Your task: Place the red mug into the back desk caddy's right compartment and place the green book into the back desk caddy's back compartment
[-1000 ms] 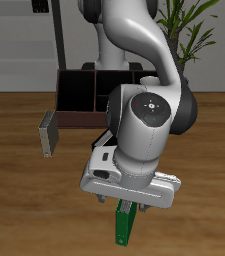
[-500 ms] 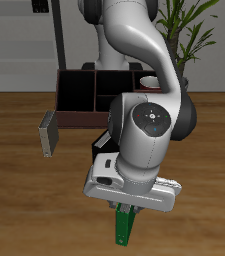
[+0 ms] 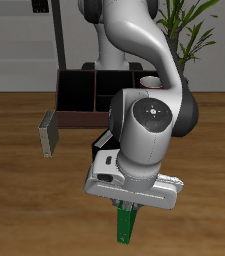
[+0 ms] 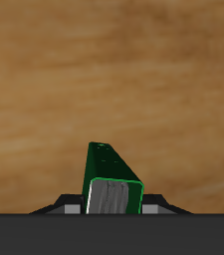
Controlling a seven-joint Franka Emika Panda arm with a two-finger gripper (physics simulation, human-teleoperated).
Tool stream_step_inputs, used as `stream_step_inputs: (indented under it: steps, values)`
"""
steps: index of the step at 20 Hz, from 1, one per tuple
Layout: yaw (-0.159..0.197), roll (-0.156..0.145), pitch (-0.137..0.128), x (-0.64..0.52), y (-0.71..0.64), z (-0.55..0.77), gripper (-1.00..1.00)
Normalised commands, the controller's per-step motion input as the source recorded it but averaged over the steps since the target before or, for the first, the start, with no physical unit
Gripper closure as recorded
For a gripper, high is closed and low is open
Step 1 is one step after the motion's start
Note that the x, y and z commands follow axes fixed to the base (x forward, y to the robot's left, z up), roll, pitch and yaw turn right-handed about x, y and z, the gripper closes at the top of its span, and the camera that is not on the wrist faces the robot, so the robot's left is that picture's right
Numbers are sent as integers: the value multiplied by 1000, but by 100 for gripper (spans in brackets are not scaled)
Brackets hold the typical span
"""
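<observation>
Wooden tabletop runs under everything, with a grey-white book (image 3: 48, 134) standing by the back desk caddy (image 3: 84, 98) far behind. Nearer the front edge, the gripper (image 3: 127, 208) is clamped on the upright green book (image 3: 125, 226); 1 pale page edge faces the wrist view.

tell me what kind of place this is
Probably a simulated study or home office: a wooden table, a desk caddy and a green book, with a potted plant behind.
</observation>
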Motion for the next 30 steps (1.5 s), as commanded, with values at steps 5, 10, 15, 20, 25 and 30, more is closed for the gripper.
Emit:
stream_step_inputs:
  steps: [5,10,15,20,25,30]
  values:
    - [69,32,-49,-243,58,644,100]
    - [99,-9,-32,-446,-33,927,100]
    - [36,3,-44,-618,-50,864,100]
    - [-19,28,33,-614,25,423,100]
    - [70,35,-15,-846,43,315,100]
    - [14,43,-3,-610,-26,64,100]
